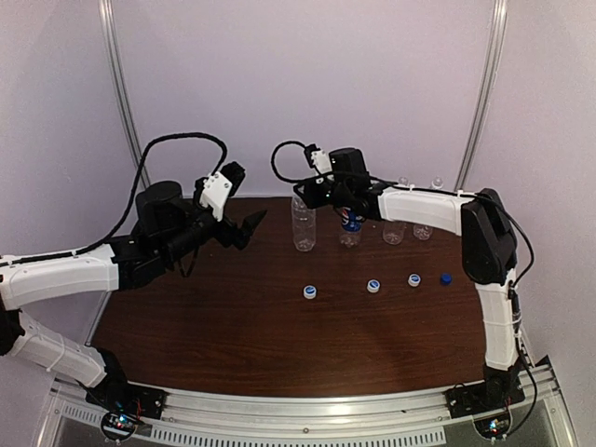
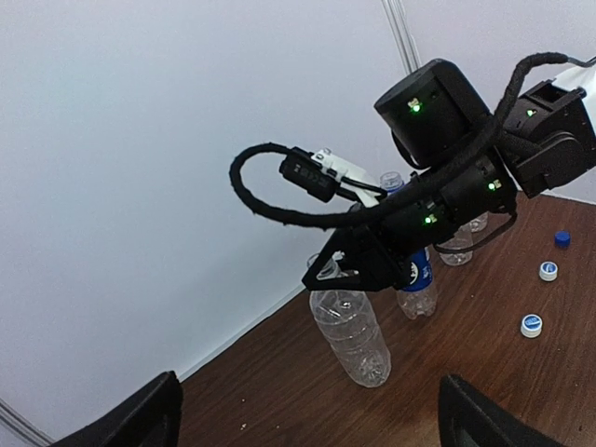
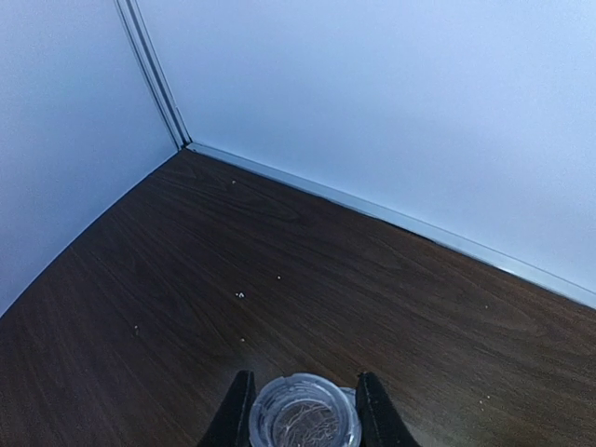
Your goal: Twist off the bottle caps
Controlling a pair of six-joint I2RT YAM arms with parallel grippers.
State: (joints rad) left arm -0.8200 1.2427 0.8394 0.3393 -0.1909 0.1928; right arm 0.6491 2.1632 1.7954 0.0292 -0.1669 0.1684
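- Status: right gripper (image 3: 304, 412) pinches the neck of an uncapped bottle (image 1: 304, 226); left gripper (image 1: 242, 201) spread, empty.
- Next: all 4 caps (image 1: 373, 286) lie on the table (image 1: 233, 345), so probably release and retract.

Dark wood-grain table (image 1: 233, 345) — pale lilac walls (image 1: 307, 74), thin metal corner strips (image 1: 121, 84)

Lab test booth: white panels (image 1: 307, 84), aluminium rails (image 1: 307, 410).

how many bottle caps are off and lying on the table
4, in one row before the bottles: a white cap at the left end, a second white cap, a third white cap, then the dark blue cap at the right end. None looks hidden.
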